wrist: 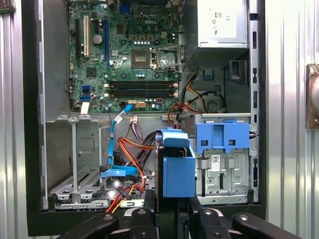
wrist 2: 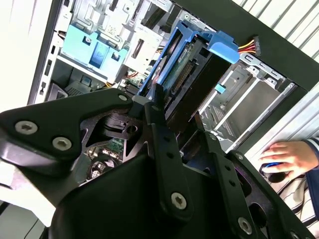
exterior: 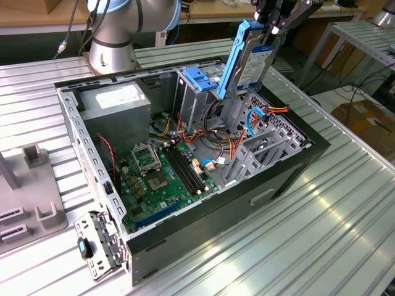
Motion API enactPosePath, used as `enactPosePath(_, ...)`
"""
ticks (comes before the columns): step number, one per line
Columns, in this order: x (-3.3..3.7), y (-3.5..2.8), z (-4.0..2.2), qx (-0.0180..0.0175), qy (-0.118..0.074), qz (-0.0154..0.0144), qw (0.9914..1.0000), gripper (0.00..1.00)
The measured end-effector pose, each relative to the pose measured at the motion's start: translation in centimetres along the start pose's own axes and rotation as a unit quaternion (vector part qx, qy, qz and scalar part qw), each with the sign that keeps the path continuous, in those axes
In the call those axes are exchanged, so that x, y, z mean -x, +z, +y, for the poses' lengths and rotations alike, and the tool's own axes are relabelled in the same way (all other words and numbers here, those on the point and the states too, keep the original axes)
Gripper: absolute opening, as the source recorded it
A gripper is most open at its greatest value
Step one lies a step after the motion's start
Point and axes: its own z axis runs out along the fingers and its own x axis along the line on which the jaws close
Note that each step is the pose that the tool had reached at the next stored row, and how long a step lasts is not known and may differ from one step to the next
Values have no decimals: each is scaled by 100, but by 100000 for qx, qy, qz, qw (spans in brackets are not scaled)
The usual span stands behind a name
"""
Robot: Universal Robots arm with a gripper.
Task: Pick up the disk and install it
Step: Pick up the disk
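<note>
Disk [exterior: 250, 61] clamped in end effector [exterior: 271, 28], hanging over the open computer case [exterior: 247, 206].
Long axis near-vertical, lower end just beside the drive cage [exterior: 188, 105].

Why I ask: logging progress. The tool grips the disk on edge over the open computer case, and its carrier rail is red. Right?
Not quite: the exterior view shows the carrier rail is blue, not red. Otherwise yes: the tool grips the disk on edge over the open computer case.
</note>
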Motion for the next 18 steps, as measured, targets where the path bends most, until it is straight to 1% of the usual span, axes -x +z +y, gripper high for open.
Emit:
enactPosePath(8,-4,0,0,-1,-1,-3,100000,35)
enactPosePath(12,-20,-1,0,-2,0,-2,100000,35)
enactPosePath(18,-74,-2,-1,0,-2,-2,100000,35)
